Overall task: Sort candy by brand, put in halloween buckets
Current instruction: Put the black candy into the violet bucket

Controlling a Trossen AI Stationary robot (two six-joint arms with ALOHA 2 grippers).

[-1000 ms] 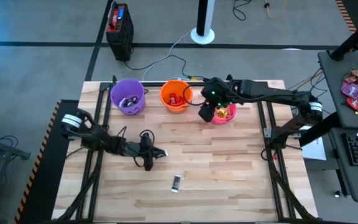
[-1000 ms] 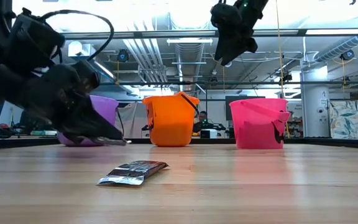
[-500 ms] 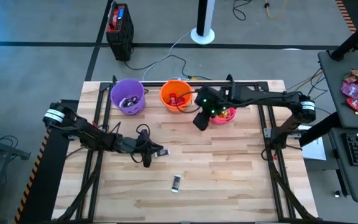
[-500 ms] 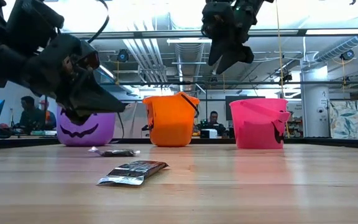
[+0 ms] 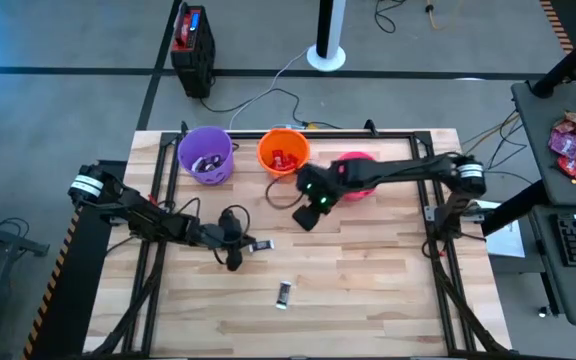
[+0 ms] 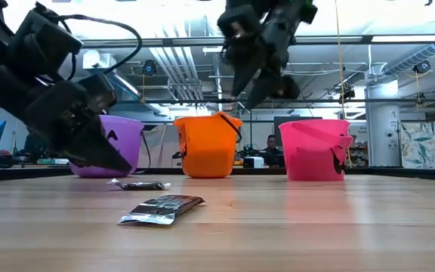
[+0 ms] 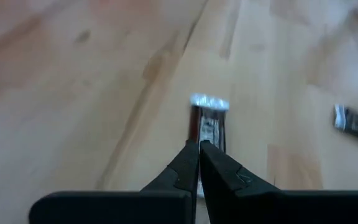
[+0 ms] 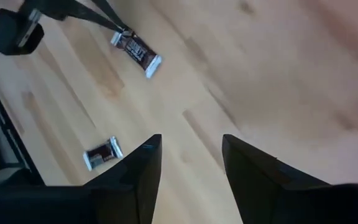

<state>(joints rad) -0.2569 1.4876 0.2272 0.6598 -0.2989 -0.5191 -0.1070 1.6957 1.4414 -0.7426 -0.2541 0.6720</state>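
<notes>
On the left of the table [image 5: 388, 300] the left gripper [image 5: 249, 244] sat low over the boards, its fingers closed together with no gap showing in its own wrist view. A dark brown bar [image 7: 208, 124] lay flat just past the fingertips; whether the tips pinched the near end of the wrapper or merely touched it could not be told, since the bar rested on the wood either way. That low, pointed pose suited a piece too flat to scoop — it had to be nipped by an end.

A little nearer the front edge lay a second dark bar [image 5: 284, 293], well apart from both grippers and untouched, so the sorting looked nearly finished with these two pieces left on the boards.

Along the far edge stood the three buckets. The purple bucket [image 5: 205, 153] held dark pieces, the orange bucket [image 5: 283, 152] held red ones, and the pink bucket [image 5: 356, 176] was partly hidden under the right arm. Grouping them in a row probably kept each brand's drop within short reach of either arm.

The right gripper [image 5: 309, 213] hung above the middle of the table, in front of the orange and pink buckets, its fingers partly open and holding nothing — both loose bars showed beyond them in its wrist view.
</notes>
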